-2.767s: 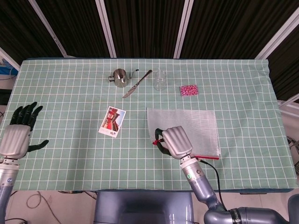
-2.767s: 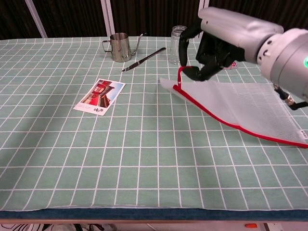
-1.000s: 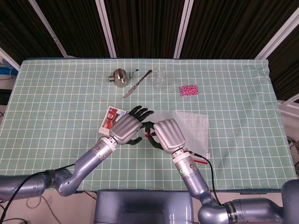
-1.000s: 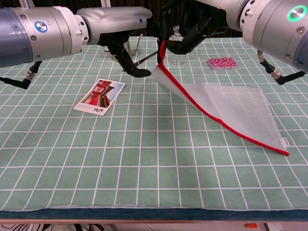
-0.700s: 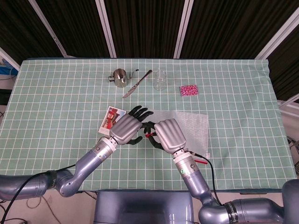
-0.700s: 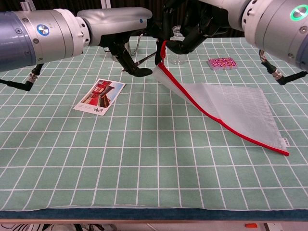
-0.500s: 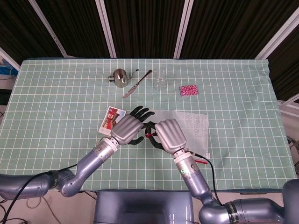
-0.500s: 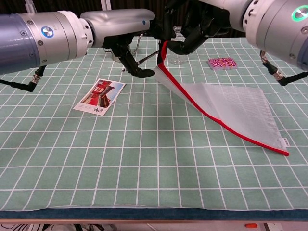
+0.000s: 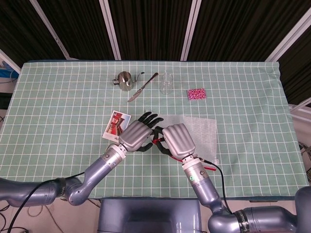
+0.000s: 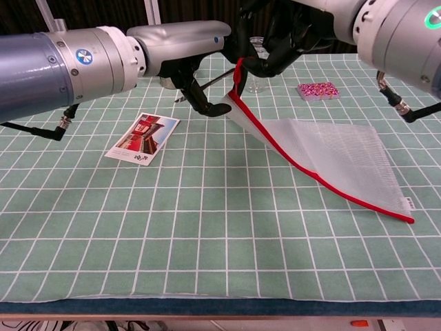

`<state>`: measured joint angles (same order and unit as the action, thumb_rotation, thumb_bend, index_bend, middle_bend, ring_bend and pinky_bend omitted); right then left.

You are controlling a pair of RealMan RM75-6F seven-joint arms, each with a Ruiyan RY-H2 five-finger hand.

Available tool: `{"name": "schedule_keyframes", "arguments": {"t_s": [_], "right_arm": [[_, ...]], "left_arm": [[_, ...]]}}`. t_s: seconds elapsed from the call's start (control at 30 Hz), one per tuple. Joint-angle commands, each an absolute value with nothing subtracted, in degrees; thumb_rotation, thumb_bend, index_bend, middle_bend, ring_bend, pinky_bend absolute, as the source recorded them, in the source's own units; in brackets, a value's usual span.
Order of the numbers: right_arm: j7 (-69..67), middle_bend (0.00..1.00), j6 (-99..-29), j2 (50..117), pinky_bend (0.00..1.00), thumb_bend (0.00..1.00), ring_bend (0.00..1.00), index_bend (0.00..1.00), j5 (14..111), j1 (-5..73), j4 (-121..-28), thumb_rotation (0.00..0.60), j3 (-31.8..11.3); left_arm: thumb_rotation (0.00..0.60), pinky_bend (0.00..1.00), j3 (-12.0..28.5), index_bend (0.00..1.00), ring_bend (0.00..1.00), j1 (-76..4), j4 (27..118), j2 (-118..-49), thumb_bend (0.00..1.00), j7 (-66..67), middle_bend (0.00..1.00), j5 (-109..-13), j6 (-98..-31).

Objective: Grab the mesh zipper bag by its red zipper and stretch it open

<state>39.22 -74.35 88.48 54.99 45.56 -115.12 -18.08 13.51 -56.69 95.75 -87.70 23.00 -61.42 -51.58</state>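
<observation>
Fingers of the right hand (image 10: 275,43) pinch the red zipper (image 10: 303,164), lifting the mesh zipper bag (image 10: 337,155) beside the card (image 10: 142,138), while the spread left hand (image 9: 137,134) probably must grab next.

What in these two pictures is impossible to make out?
- Left hand: head view shows only its back; chest view overlaps its fingers with the right hand's, so touch on the red zipper is unclear.
- Right hand: chest view's top edge crops it, though it pinches the zipper.
- White mesh zipper bag: open or closed unclear.
- Picture card: print too small.
</observation>
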Motion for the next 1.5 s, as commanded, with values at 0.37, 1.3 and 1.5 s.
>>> {"name": "schedule_keyframes", "arguments": {"t_s": [0.37,1.3,1.5], "right_arm": [[38.8,1.0,-74.6,88.0,0.95,0.66,1.0,0.66,54.9,45.6,-114.9,0.6,-17.7],[35.4,1.0,-77.5,86.1,0.95,0.67,1.0,0.66,55.2,41.6,-115.3,0.6,-15.1],[35.0,1.0,-77.8,86.7,0.95,0.67,1.0,0.66,55.1,41.5,-115.1,0.6,-15.5]], "left_arm": [[0.6,0.0,13.3,0.58,0.0,-56.8,95.4,-88.1,0.42,22.6,0.12,-61.4,-52.6],[0.6,0.0,21.1,0.59,0.0,-56.3,96.2,-90.9,0.42,18.9,0.12,-59.2,-62.5],[0.6,0.0,22.3,0.59,0.0,-56.7,96.5,-91.6,0.42,18.9,0.12,-58.8,-63.5]]}}
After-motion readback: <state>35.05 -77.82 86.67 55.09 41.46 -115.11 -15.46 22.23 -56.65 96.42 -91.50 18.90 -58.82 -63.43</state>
